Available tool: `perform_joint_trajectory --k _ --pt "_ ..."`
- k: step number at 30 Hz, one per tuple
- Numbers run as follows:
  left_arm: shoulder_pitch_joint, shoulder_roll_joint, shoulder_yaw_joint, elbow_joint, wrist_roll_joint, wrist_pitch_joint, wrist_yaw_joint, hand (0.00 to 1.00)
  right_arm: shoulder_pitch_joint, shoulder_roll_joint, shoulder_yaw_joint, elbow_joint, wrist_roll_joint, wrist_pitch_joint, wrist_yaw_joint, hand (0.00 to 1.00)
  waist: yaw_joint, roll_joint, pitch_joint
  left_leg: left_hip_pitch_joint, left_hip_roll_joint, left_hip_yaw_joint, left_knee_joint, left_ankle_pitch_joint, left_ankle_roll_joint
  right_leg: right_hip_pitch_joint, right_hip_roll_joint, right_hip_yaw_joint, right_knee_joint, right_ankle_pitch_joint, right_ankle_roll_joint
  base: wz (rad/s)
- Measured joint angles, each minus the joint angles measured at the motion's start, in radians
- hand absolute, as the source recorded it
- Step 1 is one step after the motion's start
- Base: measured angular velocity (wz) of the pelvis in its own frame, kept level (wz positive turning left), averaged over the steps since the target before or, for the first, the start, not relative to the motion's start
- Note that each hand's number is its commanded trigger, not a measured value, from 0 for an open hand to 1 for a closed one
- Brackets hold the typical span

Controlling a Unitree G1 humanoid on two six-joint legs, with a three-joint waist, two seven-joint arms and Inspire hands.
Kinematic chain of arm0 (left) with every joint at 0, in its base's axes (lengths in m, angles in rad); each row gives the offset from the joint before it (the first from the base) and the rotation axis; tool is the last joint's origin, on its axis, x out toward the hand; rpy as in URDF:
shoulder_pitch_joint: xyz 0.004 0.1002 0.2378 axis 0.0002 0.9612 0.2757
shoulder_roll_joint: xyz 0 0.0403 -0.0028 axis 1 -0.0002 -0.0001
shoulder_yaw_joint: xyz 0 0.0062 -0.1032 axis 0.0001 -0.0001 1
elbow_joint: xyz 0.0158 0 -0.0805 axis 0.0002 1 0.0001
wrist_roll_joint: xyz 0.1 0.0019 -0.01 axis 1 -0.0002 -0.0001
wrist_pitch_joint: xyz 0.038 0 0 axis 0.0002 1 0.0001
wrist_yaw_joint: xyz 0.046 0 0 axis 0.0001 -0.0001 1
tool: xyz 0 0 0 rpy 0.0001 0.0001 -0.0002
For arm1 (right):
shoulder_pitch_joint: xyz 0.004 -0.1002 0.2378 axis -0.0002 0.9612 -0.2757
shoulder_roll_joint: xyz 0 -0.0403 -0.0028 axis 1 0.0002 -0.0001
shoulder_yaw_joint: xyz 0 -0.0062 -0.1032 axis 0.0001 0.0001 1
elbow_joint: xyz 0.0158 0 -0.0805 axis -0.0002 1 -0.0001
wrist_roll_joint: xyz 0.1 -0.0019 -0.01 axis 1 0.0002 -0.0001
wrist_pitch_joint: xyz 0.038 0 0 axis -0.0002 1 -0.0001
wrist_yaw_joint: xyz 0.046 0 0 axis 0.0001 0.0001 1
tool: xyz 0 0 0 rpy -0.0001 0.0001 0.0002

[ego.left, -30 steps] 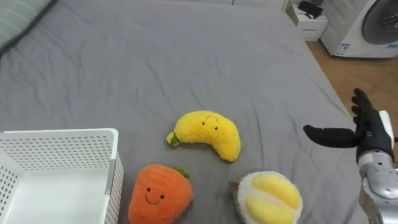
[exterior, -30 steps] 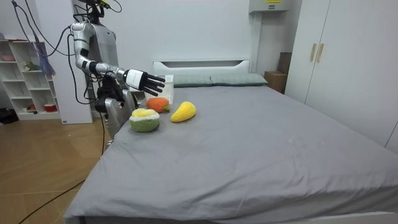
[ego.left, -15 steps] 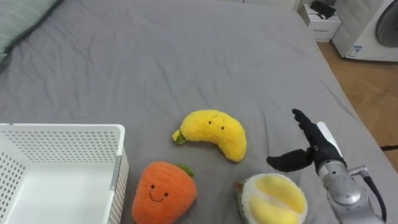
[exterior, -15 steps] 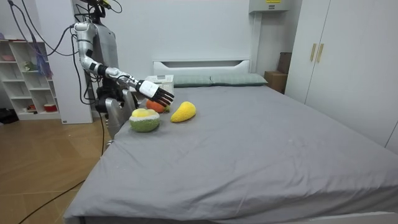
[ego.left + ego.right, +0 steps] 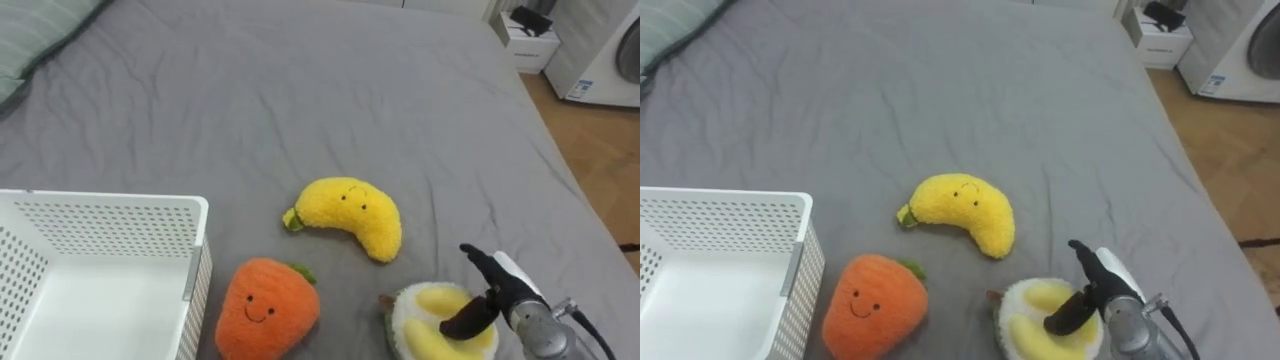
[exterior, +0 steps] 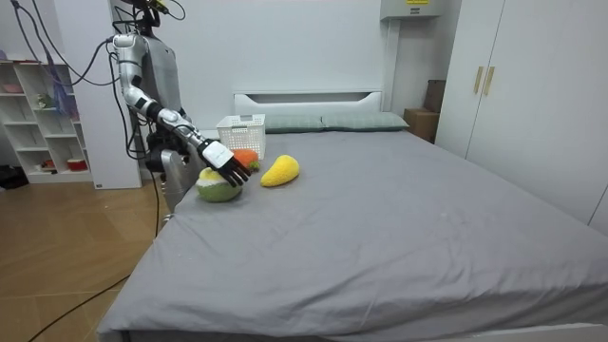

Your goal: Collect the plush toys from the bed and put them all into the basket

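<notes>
Here the plush durian (image 5: pixel 425 318) is found at the bed's (image 5: pixel 300 100) near edge, just beside the carrot toy (image 5: pixel 265 305) and banana toy (image 5: pixel 350 215). It is judged soft, light and squashy, best grasped across its domed top. The right hand (image 5: pixel 505 290) is spread wide over it, with nothing yet held.

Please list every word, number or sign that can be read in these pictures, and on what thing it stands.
No text is readable.
Sticker on the washing machine: too small to read.
Yellow label on the wall box: too blurred to read.
</notes>
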Motion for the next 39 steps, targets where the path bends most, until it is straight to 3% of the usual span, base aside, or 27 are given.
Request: perform_joint_trajectory --k 11,12,14,15,33,39 --pt "-0.009 0.0 0.001 -0.002 -0.006 -0.001 -0.018 0.0 -0.002 0.0 0.003 0.079 -0.017 -0.003 0.022 0.0 0.016 0.0 0.0024 -0.002 -0.001 -0.007 0.0 0.0 0.0 0.005 0.0 -0.013 -0.003 0.0 0.0 0.02" --pt "-0.009 0.0 0.001 -0.002 -0.006 -0.002 -0.018 0.0 -0.002 0.0 0.004 0.096 -0.017 -0.003 0.03 0.2 0.016 0.0 0.0023 -0.002 -0.001 -0.007 0.0 0.0 0.0 0.005 0.0 -0.013 -0.003 0.0 0.0 0.0" --pt "-0.01 0.0 0.001 -0.002 -0.006 -0.003 -0.018 0.0 -0.002 0.001 0.005 0.116 -0.017 -0.004 0.041 0.93 0.015 0.0 0.0023 -0.002 -0.001 -0.007 0.0 0.0 0.0 0.006 0.0 -0.013 -0.003 0.0 0.0 0.0" --pt "-0.012 0.0 0.001 -0.002 -0.006 -0.004 -0.017 0.0 -0.005 0.001 0.007 0.133 -0.016 -0.005 0.042 1.0 0.015 0.0 0.0023 -0.002 -0.001 -0.007 0.0 0.0 0.0 0.006 0.0 -0.013 -0.003 0.0 0.0 0.0" --pt "-0.024 0.002 -0.005 0.0 -0.008 -0.013 -0.021 0.0 -0.028 0.018 0.014 0.224 -0.04 -0.036 0.037 1.0 0.017 -0.001 0.0016 -0.009 -0.003 -0.025 0.0 0.0 0.0 0.018 -0.002 -0.041 -0.03 0.002 -0.003 0.03" --pt "-0.025 0.007 -0.002 0.005 -0.009 -0.013 -0.039 0.0 -0.028 0.017 0.019 0.187 -0.015 -0.026 0.041 1.0 0.013 -0.001 0.0013 -0.016 -0.003 -0.027 -0.001 0.0 0.0 0.016 -0.002 -0.042 -0.028 0.002 -0.003 0.0"
